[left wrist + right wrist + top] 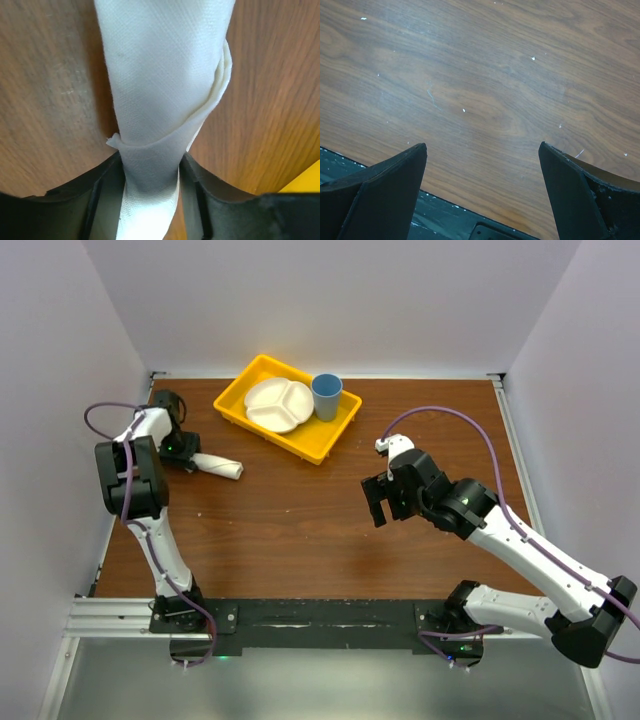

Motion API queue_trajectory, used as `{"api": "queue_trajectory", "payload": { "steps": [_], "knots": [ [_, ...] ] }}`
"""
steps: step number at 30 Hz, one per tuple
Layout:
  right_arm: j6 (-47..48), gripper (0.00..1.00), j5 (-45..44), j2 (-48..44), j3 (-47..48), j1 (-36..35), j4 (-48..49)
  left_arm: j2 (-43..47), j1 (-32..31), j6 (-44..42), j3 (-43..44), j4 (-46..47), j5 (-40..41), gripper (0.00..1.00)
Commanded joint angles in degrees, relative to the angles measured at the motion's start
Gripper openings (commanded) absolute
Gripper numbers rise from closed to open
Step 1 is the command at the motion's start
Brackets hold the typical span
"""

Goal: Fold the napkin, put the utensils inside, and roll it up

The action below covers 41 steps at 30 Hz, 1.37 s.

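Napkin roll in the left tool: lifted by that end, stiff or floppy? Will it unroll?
Likely stiff: the napkin is thin woven cloth rolled around the utensils, pinched at one end by the left tool. Probably light. Its loose outer flap may unwrap if dragged.

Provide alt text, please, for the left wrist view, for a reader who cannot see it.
A rolled white napkin lies on the brown wooden table, its near end pinched between the two black fingers of the left gripper. A sliver of the yellow tray shows at the lower right edge.
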<state>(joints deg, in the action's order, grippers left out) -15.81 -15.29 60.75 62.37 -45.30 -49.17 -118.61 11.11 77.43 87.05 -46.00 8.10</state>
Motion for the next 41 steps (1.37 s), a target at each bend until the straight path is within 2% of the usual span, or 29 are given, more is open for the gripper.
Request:
{"api": "queue_trajectory", "payload": {
  "steps": [1, 2, 4, 5, 7, 11, 16, 21, 22, 24, 26, 31, 34, 35, 38, 41],
  "knots": [
    [-0.1, 0.98, 0.0, -0.3, 2.1, 0.2, -0.1, -4.5, 0.8, 1.3, 0.9, -3.0, 3.7, 0.62],
    [-0.2, 0.98, 0.1, -0.4, 2.3, 0.2, -0.1, -4.1, 0.8, 1.3, 1.0, -3.3, 3.8, 0.72],
    [-0.4, 0.98, 0.7, -0.5, 2.4, 0.2, 0.1, -2.5, 0.7, 1.3, 0.8, -5.0, 3.8, 0.83],
    [-0.5, 0.98, 0.9, -0.4, 2.5, 0.2, 0.3, -1.8, 0.7, 1.3, 0.8, -5.8, 3.9, 0.93],
    [-0.5, 0.98, 1.1, -0.4, 2.8, 0.1, 0.6, 1.0, 0.8, 0.5, -0.8, -6.3, 3.6, 1.0],
    [-0.8, 0.98, 1.1, -0.1, 4.1, 0.2, 0.5, 7.9, 0.0, -2.9, -5.3, -6.8, 0.2, 1.0],
    [-2.2, 0.98, 1.7, -0.8, 4.0, 0.1, 1.4, 23.9, -5.7, -8.0, -13.4, -5.2, -2.4, 1.0],
    [-4.8, 0.98, -0.5, -2.0, 1.9, 0.3, 1.4, 40.5, -18.4, -6.8, -20.9, -2.9, -3.3, 1.0],
    [-5.4, 0.98, -0.5, -2.2, 1.9, 0.1, 0.9, 42.6, -23.2, -5.9, -21.7, -2.5, -2.2, 1.0],
    [-6.9, 0.98, -0.8, -3.1, 1.7, 0.2, 0.7, 48.3, -28.8, -7.3, -24.6, 3.7, -0.5, 1.0],
    [-9.3, 0.98, -1.8, -4.9, 1.3, 0.2, 0.1, 50.2, -36.7, -9.7, -25.4, 7.4, 0.7, 1.0],
    [-16.0, 0.98, -4.2, -12.6, -3.1, 0.2, 2.2, 47.9, -56.2, -22.7, -22.3, 12.5, 10.8, 1.0],
    [-19.1, 0.98, -6.9, -15.6, -5.4, 0.2, 2.3, 50.7, -62.0, -26.9, -27.6, 22.2, 9.1, 0.99],
    [-19.5, 0.98, -6.9, -17.5, -5.7, 0.2, 2.3, 53.9, -62.6, -26.9, -32.7, 29.4, 8.0, 0.98],
    [-17.8, 0.98, -3.4, -22.1, -8.4, 0.2, 5.3, 60.0, -62.9, -26.8, -42.0, 41.6, 2.5, 0.97],
    [-16.8, 0.98, -1.9, -24.9, -8.8, 0.2, 6.7, 63.9, -63.0, -29.0, -44.4, 44.2, 1.7, 0.98]
  ]
}}
